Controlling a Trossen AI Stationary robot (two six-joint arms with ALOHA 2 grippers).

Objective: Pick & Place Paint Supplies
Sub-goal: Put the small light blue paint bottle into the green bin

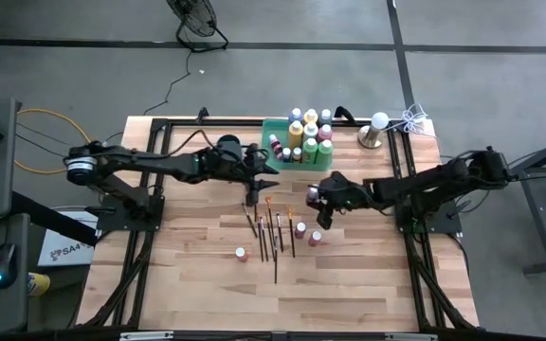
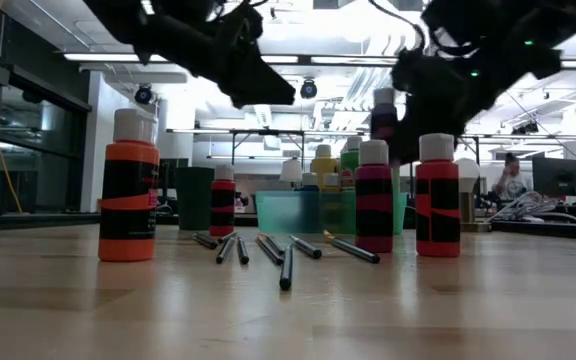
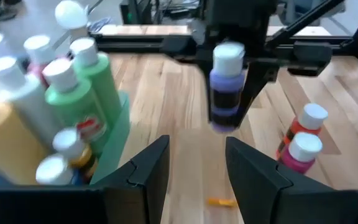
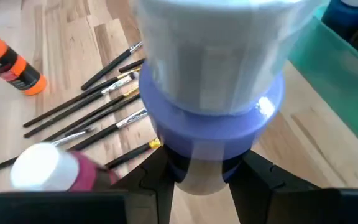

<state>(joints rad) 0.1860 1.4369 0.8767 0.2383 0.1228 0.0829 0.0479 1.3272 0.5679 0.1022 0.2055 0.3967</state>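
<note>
Scanning from the left, the left arm is seen stretched across the table [image 1: 188, 284] toward its middle, the left gripper [image 1: 265, 180] held just beside the near corner of the green tray [image 1: 271, 126]. Its fingers [image 3: 145, 171] are parted with nothing between them, as is shown in the left wrist view. A dark cup [image 1: 228, 147] is stood behind that arm. On the bare wood nearer the front, an orange bottle [image 1: 241, 254] is left upright by itself. To its right, the brushes [image 1: 271, 230] are laid in a loose row of thin dark handles. Next, a pink bottle [image 1: 300, 228] and a red bottle [image 1: 316, 238] are stood close together. Above them, a purple bottle [image 4: 210, 118] is gripped by the right gripper [image 1: 315, 196], lifted off the table; the fingers are closed on its body below the pale cap, and it is held roughly upright. In the tray at the back, green, yellow and white bottles [image 1: 309, 133] are packed upright together. Beyond the tray's right end, a pale-topped metal object [image 1: 374, 130] is stood on the wood; what it is cannot be told.
</note>
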